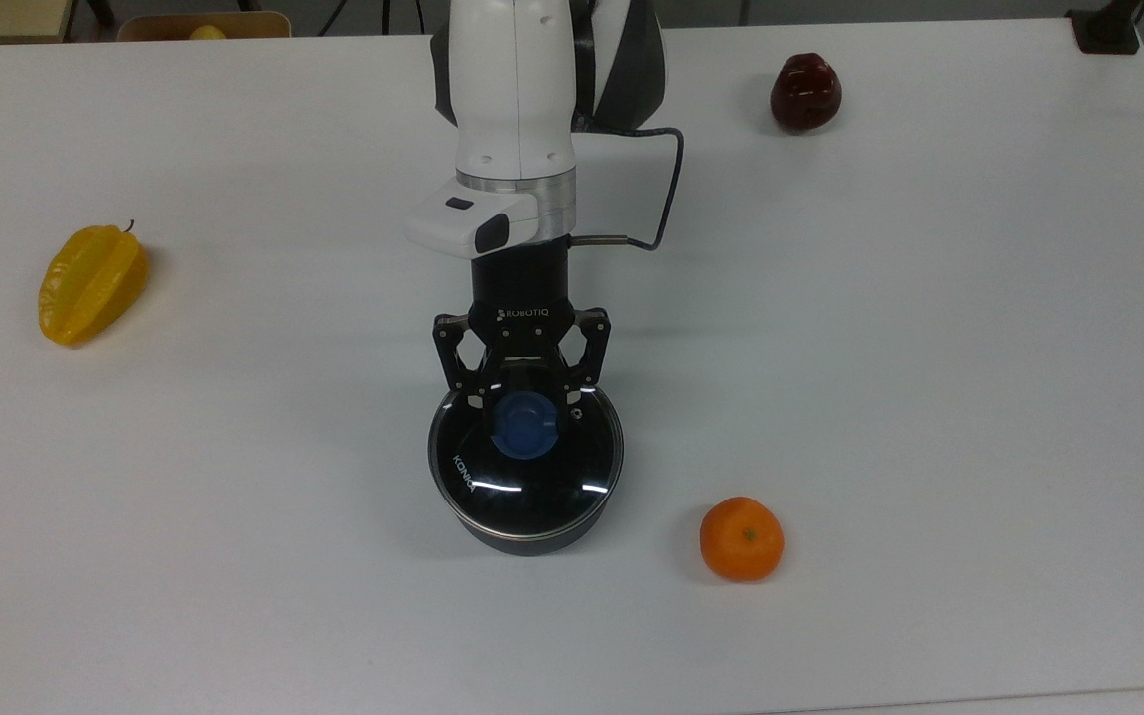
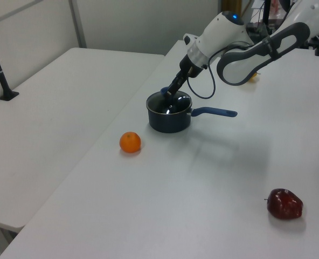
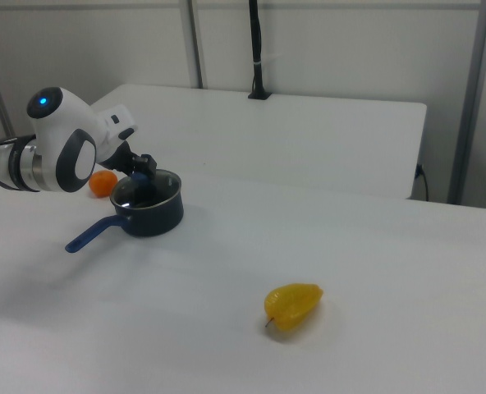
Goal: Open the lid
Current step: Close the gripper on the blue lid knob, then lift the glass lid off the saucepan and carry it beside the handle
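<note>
Top view: claw (image 1: 524, 419) fingers clamp the lid (image 1: 524, 455) knob.

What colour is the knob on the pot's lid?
Blue: the round knob at the centre of the clear glass lid, best seen in the top view.

Bright, even overhead light on my white surface (image 1: 929, 397). Soft, faint shadows under my arm and beside fruit. Short white glare streaks on glass lid (image 1: 524, 462). Side views slightly soft, colours muted.
</note>
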You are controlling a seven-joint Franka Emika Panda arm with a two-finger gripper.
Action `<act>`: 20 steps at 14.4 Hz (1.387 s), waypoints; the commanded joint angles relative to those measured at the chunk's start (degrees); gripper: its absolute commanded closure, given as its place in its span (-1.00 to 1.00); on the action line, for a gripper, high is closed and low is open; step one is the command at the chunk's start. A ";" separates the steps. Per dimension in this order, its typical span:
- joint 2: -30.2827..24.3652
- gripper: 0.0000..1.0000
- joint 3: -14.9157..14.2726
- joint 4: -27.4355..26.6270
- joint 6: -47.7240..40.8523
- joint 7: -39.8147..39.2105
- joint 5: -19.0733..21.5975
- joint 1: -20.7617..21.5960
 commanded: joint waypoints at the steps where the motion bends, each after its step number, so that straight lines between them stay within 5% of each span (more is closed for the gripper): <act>1: -0.41 0.17 -0.35 -1.04 1.15 0.64 0.07 0.58; 12: -11.38 0.31 -0.44 -9.20 0.45 1.52 0.16 -0.47; 20: -21.15 0.30 -0.44 -21.95 -8.15 1.00 -0.11 -9.08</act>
